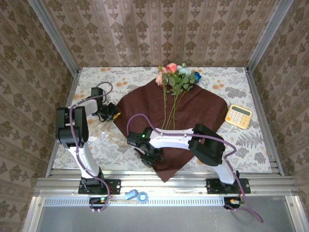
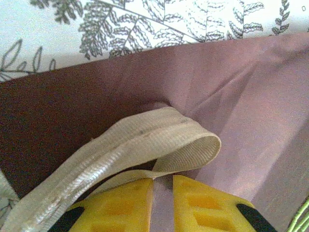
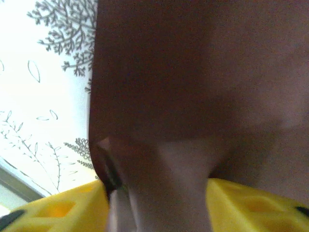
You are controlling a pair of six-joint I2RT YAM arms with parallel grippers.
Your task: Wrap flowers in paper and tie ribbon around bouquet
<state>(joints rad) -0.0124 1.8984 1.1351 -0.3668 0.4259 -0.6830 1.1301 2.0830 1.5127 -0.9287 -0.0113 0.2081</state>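
Wrapping stage, first fold. The paper (image 1: 203, 106), a thin dark maroon-brown sheet, lies as a diamond on the counter (image 1: 96, 77), matte and softly creased. The flowers (image 1: 176, 77) lie along its middle, with pink, coral and teal blooms at the far corner and thin green stems running toward the near side. Your left pincer (image 2: 163, 186) sits at the sheet's left corner, its yellow pads nearly together with a thin strip of brown paper in the slit; judge it as not yet pinching the sheet. The ribbon (image 2: 145, 140), soft and cream with a ribbed woven face, loops loosely over those pads and trails off to the near left. Your right pincer (image 3: 159, 193) is at the near-left edge and is closing on a bunched fold of paper between its pads. No fold covers the stems yet, and the ribbon is untied. The next move likely calls for closing both pincers on the sheet, then raising both points together and carrying that edge rightward over the stems. Go slowly, since the sheet creases readily and the draped ribbon could be dragged along.
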